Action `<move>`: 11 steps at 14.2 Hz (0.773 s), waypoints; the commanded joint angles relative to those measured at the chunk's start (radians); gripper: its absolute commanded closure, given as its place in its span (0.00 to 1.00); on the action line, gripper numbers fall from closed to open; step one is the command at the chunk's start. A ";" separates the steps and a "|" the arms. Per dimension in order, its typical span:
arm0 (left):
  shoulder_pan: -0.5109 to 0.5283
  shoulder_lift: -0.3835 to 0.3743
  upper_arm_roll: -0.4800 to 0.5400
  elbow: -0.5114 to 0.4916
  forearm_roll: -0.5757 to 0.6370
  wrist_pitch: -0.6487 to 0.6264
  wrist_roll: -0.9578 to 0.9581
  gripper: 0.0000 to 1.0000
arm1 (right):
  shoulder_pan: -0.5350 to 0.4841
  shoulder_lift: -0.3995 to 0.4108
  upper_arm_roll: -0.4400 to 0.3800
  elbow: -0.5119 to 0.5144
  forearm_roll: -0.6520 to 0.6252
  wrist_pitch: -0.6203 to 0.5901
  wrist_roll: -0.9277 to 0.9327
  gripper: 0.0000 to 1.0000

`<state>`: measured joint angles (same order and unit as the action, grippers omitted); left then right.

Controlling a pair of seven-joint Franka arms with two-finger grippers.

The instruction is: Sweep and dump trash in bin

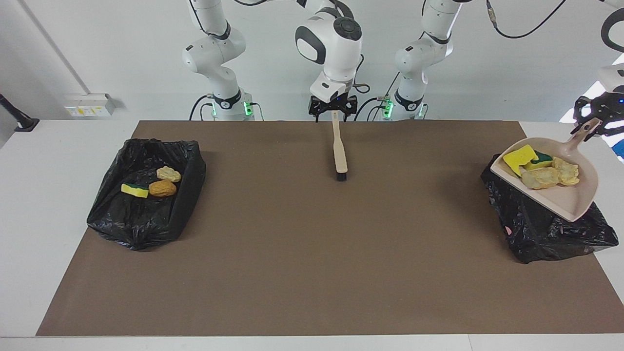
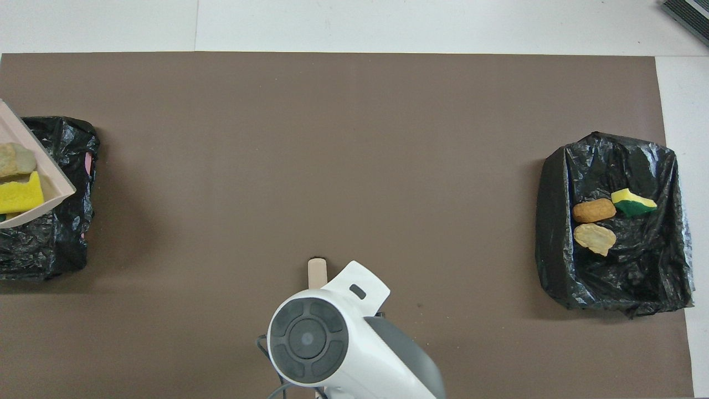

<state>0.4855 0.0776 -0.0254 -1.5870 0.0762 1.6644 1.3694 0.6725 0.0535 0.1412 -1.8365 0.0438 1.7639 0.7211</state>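
Observation:
My left gripper is shut on the handle of the beige dustpan. It holds the pan tilted over the black-bagged bin at the left arm's end of the table. Several trash chunks, yellow, green-and-yellow and pale beige, lie in the pan; they also show in the overhead view. My right gripper is open above the wooden brush, which lies flat on the brown mat near the robots. In the overhead view only the brush's end shows.
A second black-bagged bin stands at the right arm's end and holds three chunks: orange-brown, pale beige and green-and-yellow. The brown mat covers the white table between the bins.

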 commanded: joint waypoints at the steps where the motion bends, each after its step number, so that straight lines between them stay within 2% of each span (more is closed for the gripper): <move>1: 0.050 0.033 -0.004 0.030 0.062 0.047 0.052 1.00 | -0.091 -0.014 0.003 0.107 -0.019 -0.139 -0.162 0.00; 5: 0.105 0.151 -0.001 0.146 0.123 0.097 0.175 1.00 | -0.269 -0.034 0.000 0.210 -0.021 -0.254 -0.450 0.00; 8: 0.125 0.162 0.001 0.160 0.216 0.138 0.235 1.00 | -0.376 -0.035 0.000 0.256 -0.035 -0.265 -0.564 0.00; 11: 0.110 0.169 -0.008 0.160 0.387 0.199 0.269 1.00 | -0.494 -0.034 0.001 0.290 -0.038 -0.287 -0.713 0.00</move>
<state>0.6023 0.2323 -0.0242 -1.4582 0.3823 1.8444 1.6113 0.2519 0.0123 0.1255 -1.5839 0.0221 1.5090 0.1056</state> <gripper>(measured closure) 0.683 0.000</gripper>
